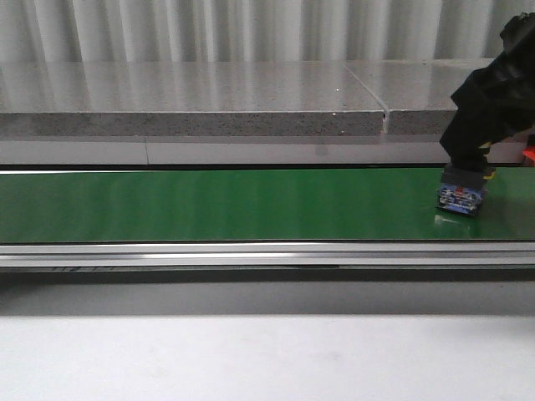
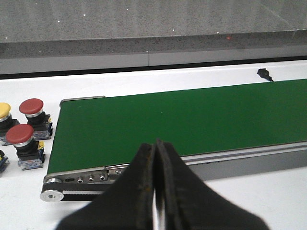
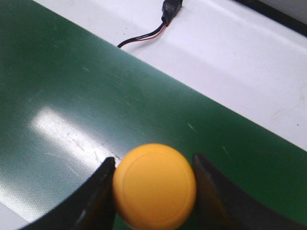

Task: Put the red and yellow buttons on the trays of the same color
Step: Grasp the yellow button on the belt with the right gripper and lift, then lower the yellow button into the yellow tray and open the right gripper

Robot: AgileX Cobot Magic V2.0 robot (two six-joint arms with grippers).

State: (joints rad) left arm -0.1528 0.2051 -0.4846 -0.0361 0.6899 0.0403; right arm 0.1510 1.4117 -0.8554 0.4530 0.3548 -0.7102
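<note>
Gripping 1 yellow button [image 3: 154, 184] between its fingers, the right gripper [image 3: 153, 191] sits low over the green belt [image 1: 209, 205]. No tray shows, so nothing looks sorted yet. Beyond the closed, empty left gripper [image 2: 156, 191], 2 red buttons [image 2: 31, 106] wait beside the belt.

The green belt [image 1: 217, 205] looks smooth and a bit shiny. The yellow button [image 3: 154, 184] looks like smooth, matt plastic. The belt's rail [image 1: 251, 253] is shiny metal.
</note>
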